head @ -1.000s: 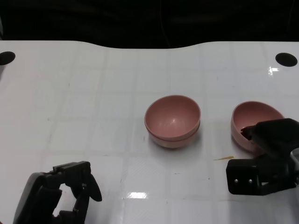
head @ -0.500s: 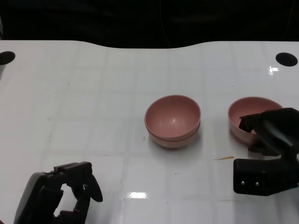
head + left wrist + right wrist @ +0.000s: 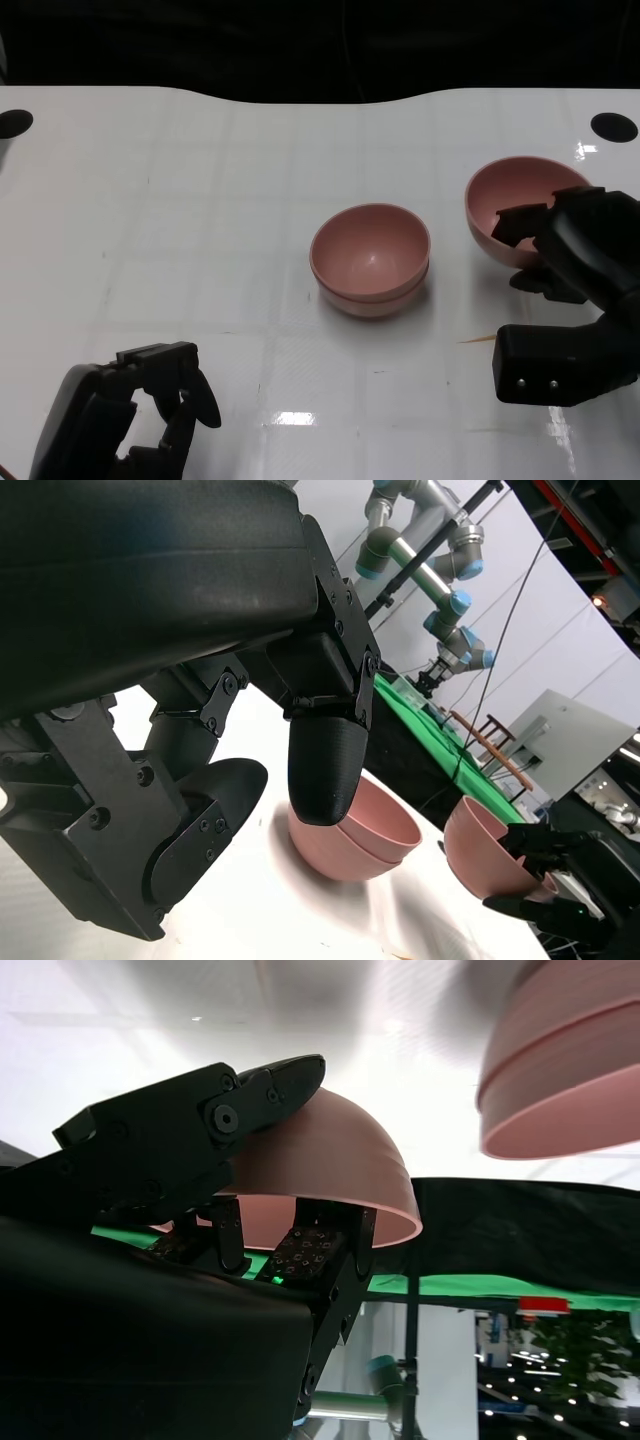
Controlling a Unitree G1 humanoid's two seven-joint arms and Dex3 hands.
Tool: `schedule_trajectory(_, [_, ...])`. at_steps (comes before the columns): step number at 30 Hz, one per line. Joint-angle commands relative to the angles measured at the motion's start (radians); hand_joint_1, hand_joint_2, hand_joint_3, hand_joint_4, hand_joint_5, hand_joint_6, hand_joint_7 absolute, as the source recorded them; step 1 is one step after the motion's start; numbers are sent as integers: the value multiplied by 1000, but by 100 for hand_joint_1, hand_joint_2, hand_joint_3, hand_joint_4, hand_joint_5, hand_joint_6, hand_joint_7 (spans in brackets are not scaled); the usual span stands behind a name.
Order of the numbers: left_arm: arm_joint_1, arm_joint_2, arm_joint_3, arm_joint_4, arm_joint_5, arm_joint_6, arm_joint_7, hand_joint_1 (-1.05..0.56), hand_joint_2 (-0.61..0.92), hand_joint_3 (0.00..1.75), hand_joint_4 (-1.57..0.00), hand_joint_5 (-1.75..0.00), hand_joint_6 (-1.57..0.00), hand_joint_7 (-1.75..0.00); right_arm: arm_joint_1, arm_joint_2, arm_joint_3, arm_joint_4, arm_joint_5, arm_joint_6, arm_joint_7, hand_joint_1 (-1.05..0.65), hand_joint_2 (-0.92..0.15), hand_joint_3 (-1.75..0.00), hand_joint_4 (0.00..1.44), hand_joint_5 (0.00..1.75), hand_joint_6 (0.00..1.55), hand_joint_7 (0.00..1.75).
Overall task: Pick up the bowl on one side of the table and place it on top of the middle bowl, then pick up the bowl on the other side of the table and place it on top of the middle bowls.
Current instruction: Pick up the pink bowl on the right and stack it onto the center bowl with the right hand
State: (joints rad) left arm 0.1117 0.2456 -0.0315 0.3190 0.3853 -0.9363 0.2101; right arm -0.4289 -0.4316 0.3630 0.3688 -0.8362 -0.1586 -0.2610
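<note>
Pink plastic, smooth and rounded, is what my right robot hand (image 3: 570, 250) pinches: the side bowl (image 3: 510, 205), gripped at its near rim with fingers inside and outside the wall. It hangs clear of the table (image 3: 200, 200), tilted so its mouth faces away from the middle, to the right of the middle stack (image 3: 370, 258), which already looks like two nested bowls. My left robot hand (image 3: 150, 410) rests low at the near edge of the table, fingers curled in with nothing in them.

To do this step well, I judge I should carry the bowl across high enough that its bottom passes over the stack's rim without knocking it, then level it so the mouth faces up. I should centre it over the stack and lower it until it seats before loosening my fingers, since a tilted release could let it slide off.
</note>
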Motion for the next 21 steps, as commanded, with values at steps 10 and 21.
schedule_trajectory(10, [9,19,4,0,5,20,-13,-4,26,159,-87,-171,-85,-147,-135,74,-8,-38,65,-59,37,-10,-31,-120,98,175,95,127])
schedule_trajectory(21, [6,18,0,5,12,17,-12,-4,27,159,-88,-171,-84,-148,-228,154,46,14,49,-94,54,-18,-35,-114,96,175,85,147])
